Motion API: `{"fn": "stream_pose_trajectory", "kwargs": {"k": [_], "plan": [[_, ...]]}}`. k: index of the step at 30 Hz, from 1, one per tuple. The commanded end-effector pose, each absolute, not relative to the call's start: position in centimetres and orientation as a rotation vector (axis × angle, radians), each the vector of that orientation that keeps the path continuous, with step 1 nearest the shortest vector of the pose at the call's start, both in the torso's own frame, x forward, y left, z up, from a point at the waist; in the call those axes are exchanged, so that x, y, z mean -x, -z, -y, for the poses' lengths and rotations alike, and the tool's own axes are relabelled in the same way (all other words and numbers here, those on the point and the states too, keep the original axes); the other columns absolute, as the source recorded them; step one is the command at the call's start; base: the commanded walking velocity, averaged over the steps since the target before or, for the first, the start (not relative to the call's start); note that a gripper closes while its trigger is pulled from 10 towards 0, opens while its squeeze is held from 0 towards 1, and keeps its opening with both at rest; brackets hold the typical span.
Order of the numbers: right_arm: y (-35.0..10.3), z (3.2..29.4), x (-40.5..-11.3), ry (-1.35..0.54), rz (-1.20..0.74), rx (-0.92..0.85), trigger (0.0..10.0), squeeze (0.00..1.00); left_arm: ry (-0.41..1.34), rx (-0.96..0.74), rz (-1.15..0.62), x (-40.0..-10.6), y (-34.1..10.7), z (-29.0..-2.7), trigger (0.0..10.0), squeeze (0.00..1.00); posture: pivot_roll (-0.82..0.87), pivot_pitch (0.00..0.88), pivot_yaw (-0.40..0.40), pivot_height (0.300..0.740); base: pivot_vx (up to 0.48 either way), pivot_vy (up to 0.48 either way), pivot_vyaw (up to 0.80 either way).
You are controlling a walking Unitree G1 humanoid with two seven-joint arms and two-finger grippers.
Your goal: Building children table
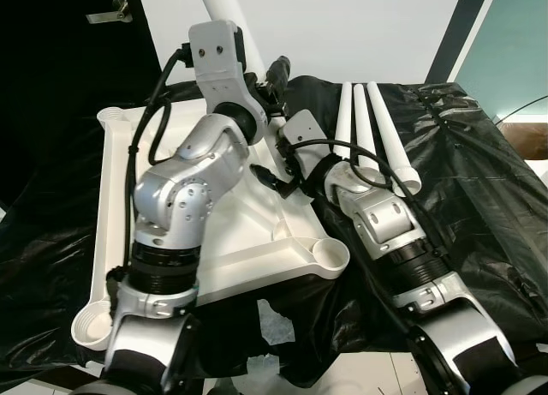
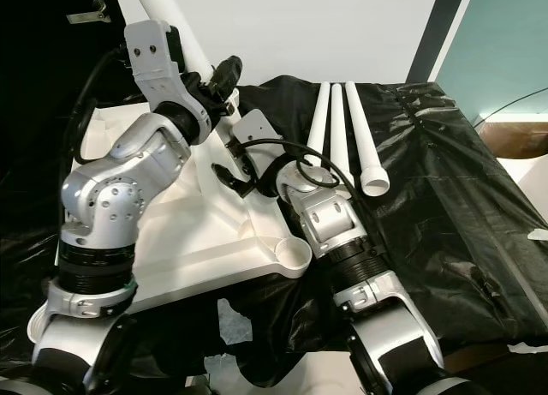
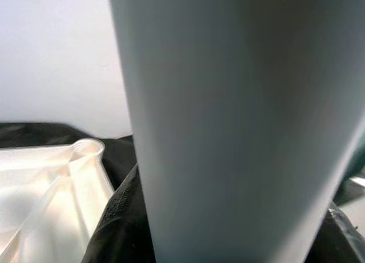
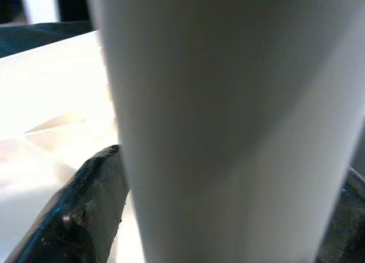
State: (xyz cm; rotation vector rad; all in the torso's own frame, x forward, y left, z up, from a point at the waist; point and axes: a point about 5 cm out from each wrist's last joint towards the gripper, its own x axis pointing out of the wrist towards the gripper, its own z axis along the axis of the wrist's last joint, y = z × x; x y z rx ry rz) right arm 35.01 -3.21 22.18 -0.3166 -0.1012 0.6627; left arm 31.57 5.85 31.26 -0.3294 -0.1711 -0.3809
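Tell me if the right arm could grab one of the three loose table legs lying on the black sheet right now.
Probably not yet. The right gripper is shut on the upright leg, as is the left gripper. The three loose legs lie uncovered just beside the right arm, so once it lets go they look easy to reach.

Crinkled black plastic sheeting (image 1: 479,164) covers the surface below a white wall (image 1: 360,26), with what looks like a door handle (image 1: 111,14) upper-left.
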Motion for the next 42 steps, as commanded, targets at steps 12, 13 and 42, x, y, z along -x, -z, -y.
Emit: {"fn": "stream_pose_trajectory", "kwargs": {"k": [12,13,42], "plan": [[-20.8,1.3,-34.8,-0.444,0.187,0.356,10.0,0.0,0.287,0.392,0.159,-31.8,-31.7,-4.1,10.0,0.0,0.17,0.026,-0.03,0.74,0.0,0.0,0.0],[-20.5,1.1,-34.6,-0.44,0.188,0.363,10.0,0.0,0.285,0.397,0.158,-31.8,-31.8,-4.0,10.0,0.0,0.17,0.028,-0.031,0.74,0.0,0.0,0.0],[-20.6,5.1,-36.4,-0.474,0.131,0.191,10.0,0.0,0.558,0.208,0.184,-30.7,-31.3,-3.1,10.0,0.88,0.16,0.021,-0.021,0.74,0.0,0.0,0.0]]}}
